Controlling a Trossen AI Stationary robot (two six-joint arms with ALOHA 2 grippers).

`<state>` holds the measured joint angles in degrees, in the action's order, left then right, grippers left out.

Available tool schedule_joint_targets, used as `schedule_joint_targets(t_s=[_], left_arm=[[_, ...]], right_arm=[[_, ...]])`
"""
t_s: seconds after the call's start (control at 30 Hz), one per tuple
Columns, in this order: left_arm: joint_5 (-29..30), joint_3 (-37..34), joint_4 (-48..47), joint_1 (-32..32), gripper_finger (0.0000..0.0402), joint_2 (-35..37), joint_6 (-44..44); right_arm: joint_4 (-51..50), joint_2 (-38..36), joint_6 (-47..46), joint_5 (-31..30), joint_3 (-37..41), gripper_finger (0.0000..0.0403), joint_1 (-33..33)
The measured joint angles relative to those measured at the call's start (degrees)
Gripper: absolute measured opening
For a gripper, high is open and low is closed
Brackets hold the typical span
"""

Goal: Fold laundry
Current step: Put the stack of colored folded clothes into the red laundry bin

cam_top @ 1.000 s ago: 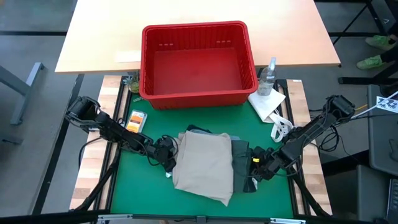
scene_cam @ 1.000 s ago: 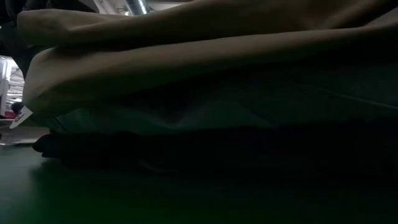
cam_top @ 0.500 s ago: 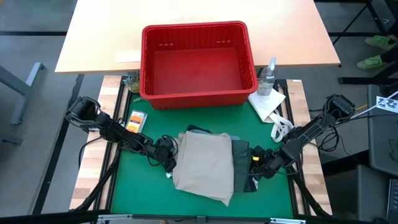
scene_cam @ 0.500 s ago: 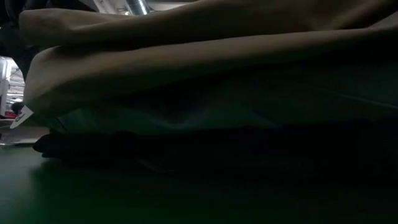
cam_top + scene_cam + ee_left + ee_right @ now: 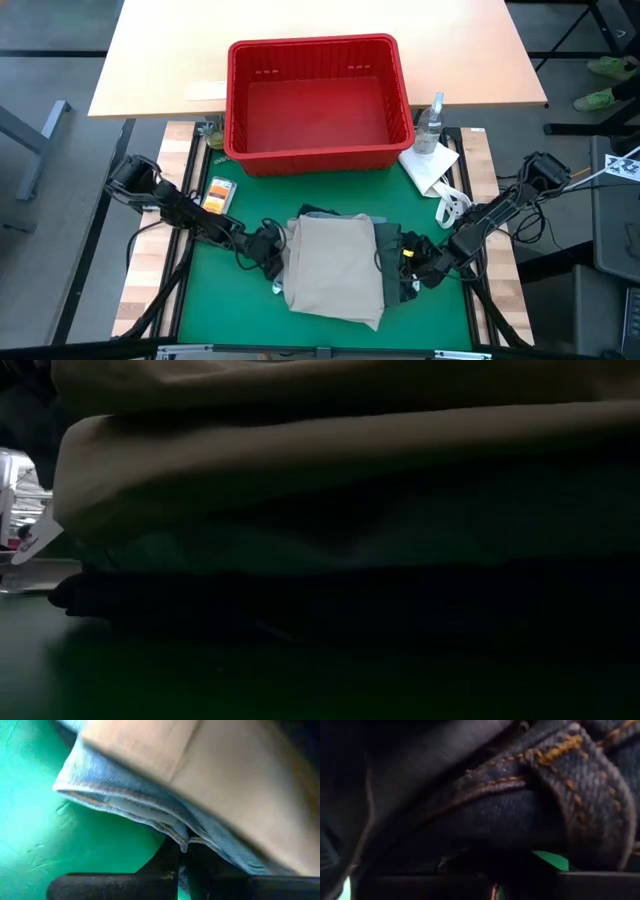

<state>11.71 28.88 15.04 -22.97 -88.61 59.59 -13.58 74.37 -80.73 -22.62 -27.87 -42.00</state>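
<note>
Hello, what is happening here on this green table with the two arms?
Two dark robot arms are working on a stack of folded clothes on the green mat. The left gripper has its fingers shut on the light blue denim edge under the beige khaki piece on top. The right gripper is shut on the dark navy jeans. The red plastic basket behind stands empty.

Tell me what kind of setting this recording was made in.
Most likely a robotics lab or test workspace, not a home. A green mat covers a framed work table flanked by two dark arms, a red plastic basket sits on a pale wooden desk, and cables trail over grey flooring.
</note>
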Motion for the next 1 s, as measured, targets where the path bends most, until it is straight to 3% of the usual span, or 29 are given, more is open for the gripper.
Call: schedule_joint_targets(t_s=[0.13,0.3,0.57,0.7,1.0], left_arm=[[-0.18,0.00,0.06,-0.19,0.0007,3.17,-0.26],[0.10,0.02,0.23,-0.25,0.0006,8.52,-1.56],[1.03,0.02,1.45,-0.25,0.0005,15.45,-1.70],[1.24,0.09,2.77,-0.25,0.0005,16.67,-1.75],[1.15,0.20,9.94,-0.20,0.0005,16.78,-2.91]], right_arm=[[-0.06,0.00,-0.01,-0.70,-1.01,0.0031,0.03],[0.03,0.00,0.82,-5.77,-3.58,0.0008,-0.02],[0.39,-0.02,2.16,-10.97,-7.59,0.0013,0.02],[0.39,-0.02,4.35,-15.03,-9.89,0.0007,0.38],[0.03,-0.11,13.23,-14.82,-16.50,0.0005,5.11]])
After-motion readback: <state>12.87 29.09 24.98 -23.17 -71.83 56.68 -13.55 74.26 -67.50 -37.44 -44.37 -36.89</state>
